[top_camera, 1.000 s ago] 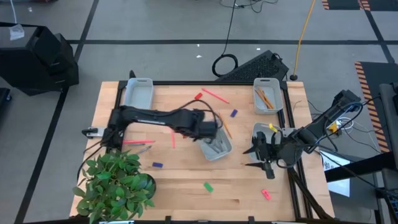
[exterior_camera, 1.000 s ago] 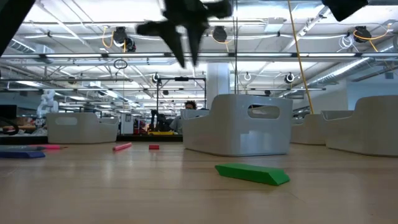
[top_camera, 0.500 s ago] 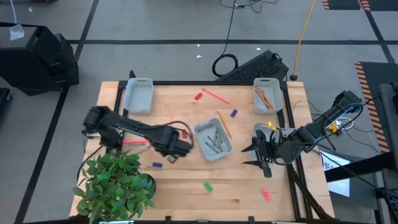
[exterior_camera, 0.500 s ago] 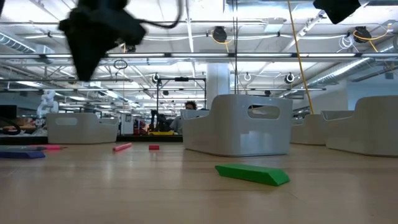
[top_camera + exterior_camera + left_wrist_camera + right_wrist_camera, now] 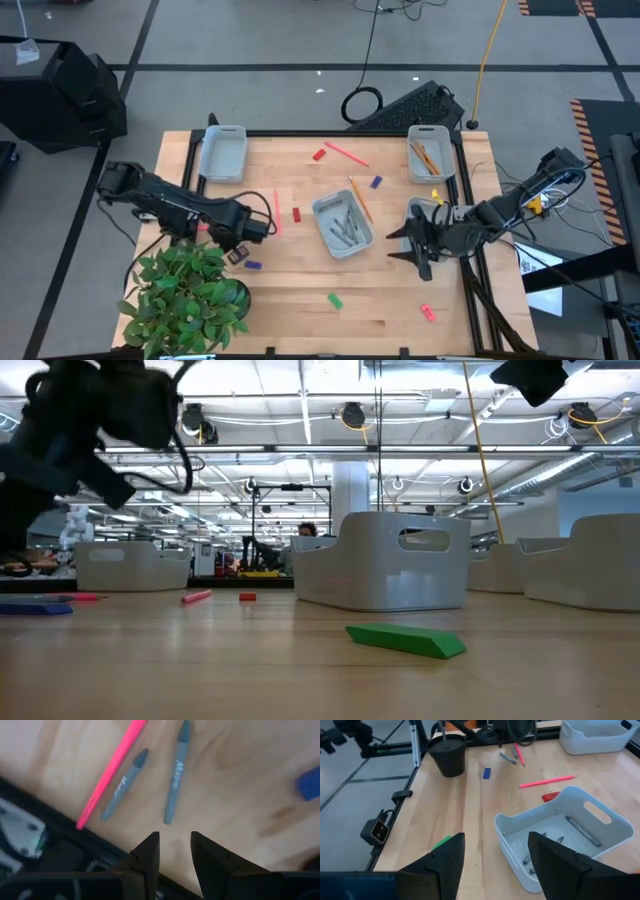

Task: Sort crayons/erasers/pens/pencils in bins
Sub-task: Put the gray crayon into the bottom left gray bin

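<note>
Two grey crayons (image 5: 125, 785) (image 5: 176, 775) lie flat on the table beside a pink pencil (image 5: 112, 772), near the table's left edge. My left gripper (image 5: 175, 840) (image 5: 234, 252) hovers over them, open by a narrow gap with nothing between its fingers. A blue eraser (image 5: 310, 782) lies close by. The middle bin (image 5: 343, 225) holds several grey crayons. My right gripper (image 5: 496, 840) (image 5: 396, 243) stands open and empty to the right of that bin (image 5: 560, 835).
A potted plant (image 5: 185, 295) stands at the near left, close to my left arm. Bins sit at the far left (image 5: 222, 152) and far right (image 5: 428, 155). Loose pencils (image 5: 345, 153) and erasers (image 5: 296, 214) are scattered about; a green eraser (image 5: 335, 299) lies near the front.
My left gripper has swung from above the middle bin toward the table's left edge and a little nearer, and now hangs over the two grey crayons by the plant.
</note>
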Controlling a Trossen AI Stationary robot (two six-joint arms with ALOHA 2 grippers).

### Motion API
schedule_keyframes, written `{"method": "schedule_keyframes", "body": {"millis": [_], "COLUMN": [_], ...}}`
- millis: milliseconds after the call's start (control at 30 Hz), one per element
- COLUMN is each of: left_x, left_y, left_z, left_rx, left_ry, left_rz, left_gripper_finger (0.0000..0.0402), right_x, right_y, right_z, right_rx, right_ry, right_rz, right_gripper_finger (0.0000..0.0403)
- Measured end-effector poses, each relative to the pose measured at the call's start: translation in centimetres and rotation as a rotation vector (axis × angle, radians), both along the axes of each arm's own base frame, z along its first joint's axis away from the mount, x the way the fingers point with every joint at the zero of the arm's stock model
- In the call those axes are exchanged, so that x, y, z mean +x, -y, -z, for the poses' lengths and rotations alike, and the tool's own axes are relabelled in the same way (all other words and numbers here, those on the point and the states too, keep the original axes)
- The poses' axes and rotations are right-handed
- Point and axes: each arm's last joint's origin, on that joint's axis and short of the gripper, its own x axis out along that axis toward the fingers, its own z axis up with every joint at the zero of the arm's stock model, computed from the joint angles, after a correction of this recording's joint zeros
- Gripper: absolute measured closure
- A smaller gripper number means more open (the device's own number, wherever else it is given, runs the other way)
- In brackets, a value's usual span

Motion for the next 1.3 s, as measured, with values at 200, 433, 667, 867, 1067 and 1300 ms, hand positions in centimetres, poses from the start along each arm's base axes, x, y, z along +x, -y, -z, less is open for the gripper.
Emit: {"method": "schedule_keyframes", "body": {"millis": [200, 433, 667, 867, 1067, 1300], "left_x": [-0.7, -1.1, -1.4, -1.3, -1.2, -1.1], "left_y": [-1.0, -1.5, -1.6, -1.7, -1.7, -1.7], "left_z": [2.2, 3.4, 4.4, 4.5, 4.6, 4.6], "left_rx": [-0.038, 0.005, -0.020, 0.001, 0.018, 0.042], "left_ry": [0.026, 0.055, 0.079, 0.092, 0.110, 0.115], "left_rz": [0.033, 0.037, 0.036, 0.085, 0.093, 0.067], "left_gripper_finger": [0.0288, 0.0288, 0.0288, 0.0289, 0.0335, 0.0386], "right_x": [0.3, 0.6, 0.8, 1.0, 1.0, 1.0], "right_y": [0.6, 1.1, 1.6, 2.0, 2.1, 2.1], "right_z": [0.0, 0.0, 0.0, 0.0, 0.0, 0.0], "right_rx": [0.030, 0.058, 0.076, 0.098, 0.098, 0.023], "right_ry": [-0.003, -0.004, -0.004, -0.004, -0.003, -0.002], "right_rz": [0.049, 0.098, 0.137, 0.168, 0.174, 0.132], "right_gripper_finger": [0.0190, 0.0190, 0.0190, 0.0190, 0.0190, 0.0190]}}
